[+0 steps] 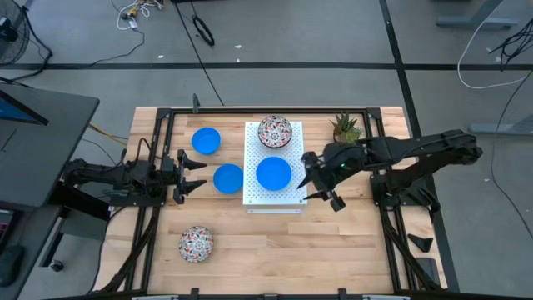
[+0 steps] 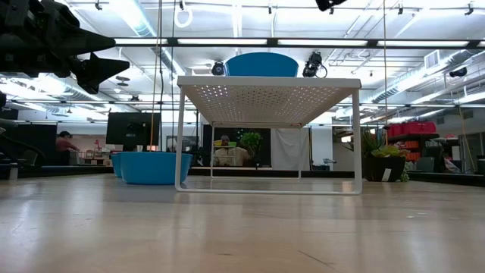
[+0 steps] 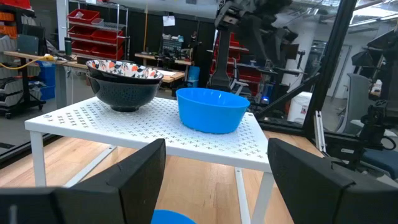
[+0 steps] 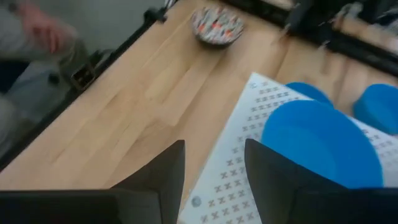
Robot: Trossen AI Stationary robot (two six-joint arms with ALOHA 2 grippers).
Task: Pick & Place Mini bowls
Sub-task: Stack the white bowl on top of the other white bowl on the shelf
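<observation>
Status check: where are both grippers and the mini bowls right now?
Left gripper open, empty, beside a blue bowl on the table. Right gripper open at the white board's edge, by the blue bowl on it. Nothing blocking.

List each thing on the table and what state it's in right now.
Blue bowl: upright on the white perforated rack.
Floral bowl: upright on the rack.
Two blue bowls: upright on the table.
Floral bowl: on the table.
Left claw: open, empty.
Right claw: open, empty.
</observation>
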